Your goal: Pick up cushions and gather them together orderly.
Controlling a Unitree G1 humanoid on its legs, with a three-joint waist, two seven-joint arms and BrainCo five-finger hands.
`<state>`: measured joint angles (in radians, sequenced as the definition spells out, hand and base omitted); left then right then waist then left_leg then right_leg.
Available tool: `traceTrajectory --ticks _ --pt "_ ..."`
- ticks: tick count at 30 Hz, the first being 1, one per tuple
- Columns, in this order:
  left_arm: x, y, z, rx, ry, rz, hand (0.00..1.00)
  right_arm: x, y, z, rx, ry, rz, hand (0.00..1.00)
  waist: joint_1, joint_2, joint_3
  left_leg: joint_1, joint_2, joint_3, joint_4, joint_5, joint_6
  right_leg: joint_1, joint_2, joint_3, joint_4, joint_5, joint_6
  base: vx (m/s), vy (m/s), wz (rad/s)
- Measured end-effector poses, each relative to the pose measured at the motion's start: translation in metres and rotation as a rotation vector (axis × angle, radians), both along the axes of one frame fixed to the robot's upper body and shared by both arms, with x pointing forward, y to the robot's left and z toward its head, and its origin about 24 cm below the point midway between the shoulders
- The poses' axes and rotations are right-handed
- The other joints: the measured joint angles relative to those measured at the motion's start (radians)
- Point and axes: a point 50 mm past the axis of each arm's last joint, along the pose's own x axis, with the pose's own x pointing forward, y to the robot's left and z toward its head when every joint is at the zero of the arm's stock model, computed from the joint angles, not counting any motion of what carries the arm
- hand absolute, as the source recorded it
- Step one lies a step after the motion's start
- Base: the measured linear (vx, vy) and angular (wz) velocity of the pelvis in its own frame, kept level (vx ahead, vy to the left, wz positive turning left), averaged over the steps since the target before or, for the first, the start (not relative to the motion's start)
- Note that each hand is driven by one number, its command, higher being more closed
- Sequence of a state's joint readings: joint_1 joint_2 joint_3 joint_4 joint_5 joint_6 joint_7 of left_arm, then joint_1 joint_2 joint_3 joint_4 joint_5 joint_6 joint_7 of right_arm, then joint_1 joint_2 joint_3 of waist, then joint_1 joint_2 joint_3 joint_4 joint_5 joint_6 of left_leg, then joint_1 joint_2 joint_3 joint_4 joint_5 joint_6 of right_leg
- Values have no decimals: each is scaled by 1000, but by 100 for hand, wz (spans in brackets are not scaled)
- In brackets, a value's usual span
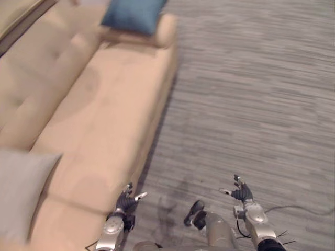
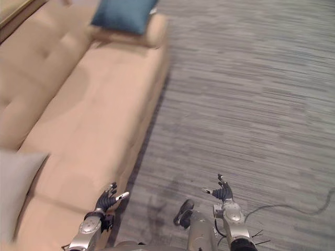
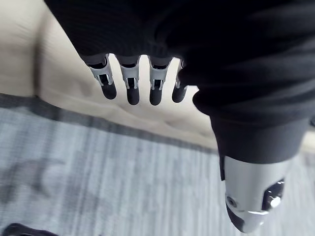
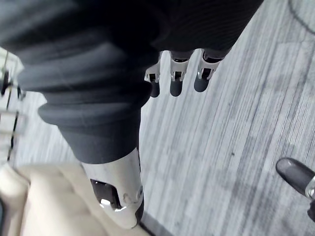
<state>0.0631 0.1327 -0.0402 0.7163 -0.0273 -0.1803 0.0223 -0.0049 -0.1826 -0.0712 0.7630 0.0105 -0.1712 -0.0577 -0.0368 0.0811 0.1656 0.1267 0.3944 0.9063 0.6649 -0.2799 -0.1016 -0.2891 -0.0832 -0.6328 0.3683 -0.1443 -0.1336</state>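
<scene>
With my left hand (image 1: 125, 201) and right hand (image 1: 242, 194) both loose-fingered and empty, I'd pinch the soft, light grey cushion (image 1: 21, 193) near-left on the sofa (image 1: 104, 120) by a corner; the blue cushion (image 1: 133, 15) lies far.

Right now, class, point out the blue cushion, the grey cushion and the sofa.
blue cushion (image 1: 133, 14), left eye view, middle of its face.
grey cushion (image 1: 21, 191), left eye view, its middle.
sofa (image 1: 104, 120), left eye view, bare seat.
</scene>
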Motion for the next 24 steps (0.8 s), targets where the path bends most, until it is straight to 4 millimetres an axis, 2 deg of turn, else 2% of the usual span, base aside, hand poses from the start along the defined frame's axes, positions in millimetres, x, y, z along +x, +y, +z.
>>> traceTrajectory --ticks 1,2,3,4,5,6,8,9,10,11,12,13,14,15,16,17,18,19,21,22,23,24 --pt "1 -2 1 -4 -5 -1 0 1 2 0 0 -1 5 0 -2 7 0 -18 31 -45 79 16 37 11 24 25 -11 -8 -12 338 -85 -200" --pt "4 -8 2 -15 -17 -17 0 2 5 0 -2 1 19 0 0 12 -1 -110 39 -238 256 -2 53 32 70 101 -26 -14 -21 242 7 -183" --pt "4 -13 1 -22 -15 -27 0 1 6 -3 -9 17 30 0 5 11 1 -194 -12 -394 334 -15 34 54 90 156 -38 -16 -23 295 22 -180" --pt "3 -15 0 -26 -10 -31 0 -1 6 -5 -10 29 29 0 9 10 2 -232 -41 -456 350 -17 30 71 96 178 -48 -16 -22 259 72 -155" --pt "0 -20 -1 -38 -4 -30 0 -8 8 -11 -11 67 33 0 30 4 5 -301 -94 -550 343 -23 23 120 99 216 -73 -22 -12 284 108 -144" --pt "-2 -21 -1 -40 -5 -24 0 -11 11 -15 -14 87 44 0 54 1 10 -360 -123 -592 302 -27 30 162 99 244 -99 -25 -7 288 119 -135" --pt "-4 -20 1 -40 -18 -5 0 -10 17 -16 -9 89 67 0 71 -6 25 -457 -156 -656 193 -26 32 222 95 265 -149 -26 -4 292 149 -97" --pt "-5 -20 1 -41 -19 -2 0 -10 20 -16 -11 91 84 0 88 -8 32 -496 -189 -678 57 -9 12 253 85 282 -176 -28 9 353 209 -92" --pt "-7 -20 1 -48 -18 10 0 -10 20 -16 -11 90 83 0 104 0 32 -506 -215 -681 -118 19 -25 284 81 286 -213 -31 26 310 191 -72" --pt "-7 -20 0 -50 -18 16 0 -10 19 -16 -12 90 79 0 112 5 31 -505 -223 -678 -209 43 -37 303 84 286 -235 -30 41 267 167 -54" --pt "-8 -19 0 -47 -16 25 0 -10 19 -16 -12 88 78 0 123 14 25 -505 -222 -661 -298 88 -21 326 96 291 -255 -32 67 453 239 -61" --pt "-10 -17 -1 -41 -12 35 0 -9 22 -16 -5 86 80 0 139 10 11 -498 -229 -670 -277 153 60 347 93 327 -253 -52 103 493 253 -47" --pt "-13 -14 -1 -36 -6 43 0 -8 25 -16 1 83 80 0 144 -11 3 -502 -245 -670 -254 159 94 353 73 332 -235 -72 135 658 318 -24" --pt "-15 -12 -3 -31 3 48 0 -11 27 -18 7 92 74 0 135 -60 -6 -491 -278 -664 -234 146 126 341 26 326 -135 -110 195 478 201 10" --pt "-16 -12 -3 -31 7 46 0 -12 27 -19 12 99 68 0 134 -84 -10 -479 -298 -660 -227 125 141 310 -13 334 -31 -140 219 608 219 37" --pt "-16 -18 -4 -39 14 27 0 -15 25 -21 15 108 48 0 123 -100 -9 -448 -337 -668 -219 89 161 226 -86 351 223 -133 264 611 199 55" --pt "-17 -21 -5 -42 17 10 0 -17 22 -22 13 119 34 0 111 -106 -9 -412 -365 -682 -219 69 177 177 -133 366 396 -66 298 747 232 76" --pt "-15 -22 -4 -40 14 0 0 -19 21 -24 13 130 30 0 103 -107 -7 -365 -386 -698 -222 37 190 135 -172 367 536 -4 284 631 178 59" --pt "-17 -21 -4 -41 17 5 0 -21 21 -26 12 142 27 0 108 -94 -3 -257 -403 -715 -247 -10 192 84 -193 351 647 -77 228 630 93 34" --pt "-16 -21 -4 -45 14 10 0 -18 21 -25 14 135 28 0 105 -75 -7 -193 -407 -740 -279 -32 191 34 -196 297 602 -126 186 617 57 26" --pt "-15 -21 -3 -44 9 8 0 -17 20 -24 15 132 28 0 103 -67 -7 -175 -407 -750 -289 -33 190 12 -196 277 568 -137 179 724 40 41" --pt "-9 -21 -1 -43 -7 3 0 -16 19 -23 11 129 29 0 103 -47 -2 -132 -406 -782 -313 -32 188 -38 -176 256 444 -145 175 737 4 60"
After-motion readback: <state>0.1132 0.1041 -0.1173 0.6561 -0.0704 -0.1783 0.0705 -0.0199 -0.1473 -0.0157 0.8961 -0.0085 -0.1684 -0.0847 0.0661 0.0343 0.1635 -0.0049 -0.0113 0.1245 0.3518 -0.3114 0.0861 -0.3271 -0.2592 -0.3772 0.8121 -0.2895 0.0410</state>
